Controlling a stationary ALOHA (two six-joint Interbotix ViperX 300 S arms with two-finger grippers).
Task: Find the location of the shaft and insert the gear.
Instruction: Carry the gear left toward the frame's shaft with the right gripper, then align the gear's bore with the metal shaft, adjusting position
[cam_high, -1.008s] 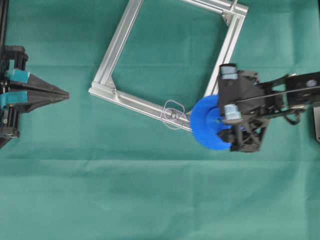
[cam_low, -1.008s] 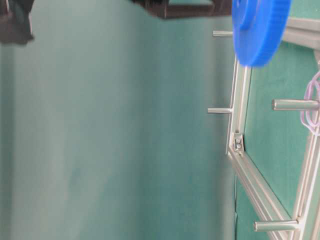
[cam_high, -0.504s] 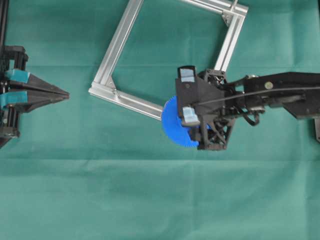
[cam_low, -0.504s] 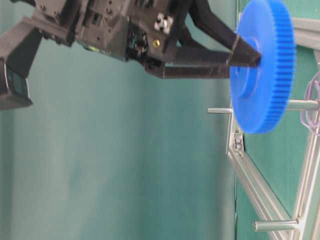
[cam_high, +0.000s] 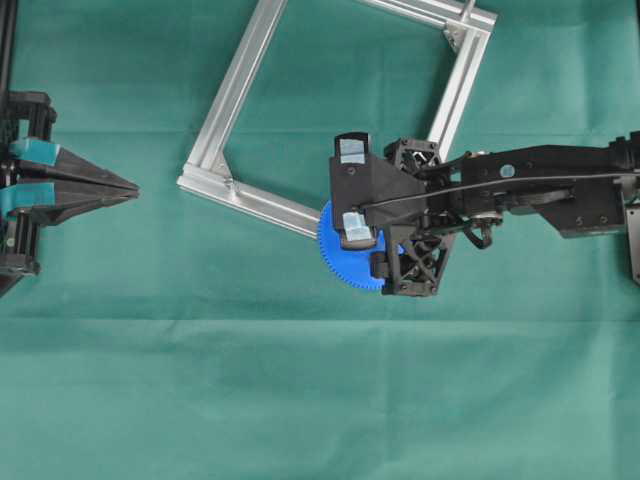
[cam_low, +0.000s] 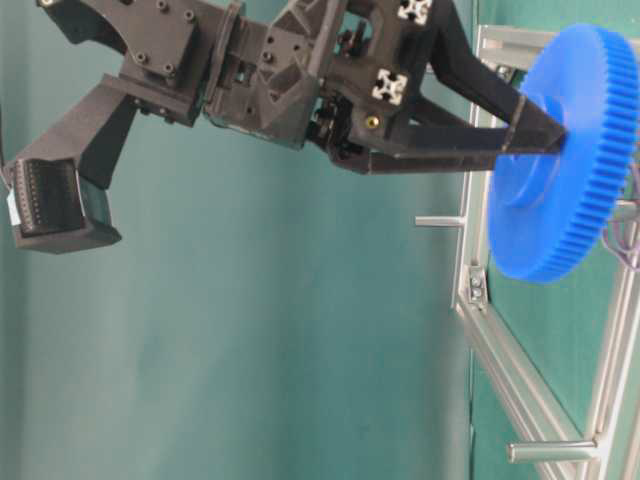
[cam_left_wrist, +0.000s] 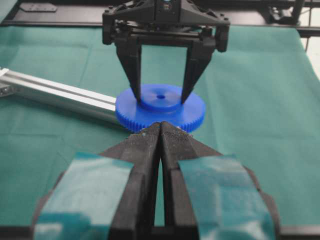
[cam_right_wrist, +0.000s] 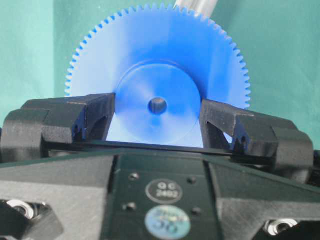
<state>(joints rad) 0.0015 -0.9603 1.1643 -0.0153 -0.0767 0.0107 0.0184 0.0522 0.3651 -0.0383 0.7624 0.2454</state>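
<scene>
I've got the gear (cam_right_wrist: 157, 75) pinched by its raised hub, one finger of my right gripper (cam_right_wrist: 157, 117) on each side, so the centre hole (cam_right_wrist: 157, 105) stays clear for the pin to pass through, and that hole looks straight up at my wrist camera, nothing blocking it. The disc hangs tilted, teeth free all round, over the lower corner of the aluminium frame (cam_high: 232, 90), just where the two rails meet; from the table-level view its face is well above the cloth and not yet seated, with thin wire loops (cam_low: 628, 240) peeking out beside its rim. The shaft itself I can't see right now, the gear and my own hand cover that spot, so I judge it sits directly beneath. My left gripper (cam_left_wrist: 160, 131) is pressed tight together on nothing, parked at the left edge of the table, pointed this way purely as a lookout. Count: one blue gear, one frame with four rails, some side posts poking out of it in the table-level view, two grippers, one working
</scene>
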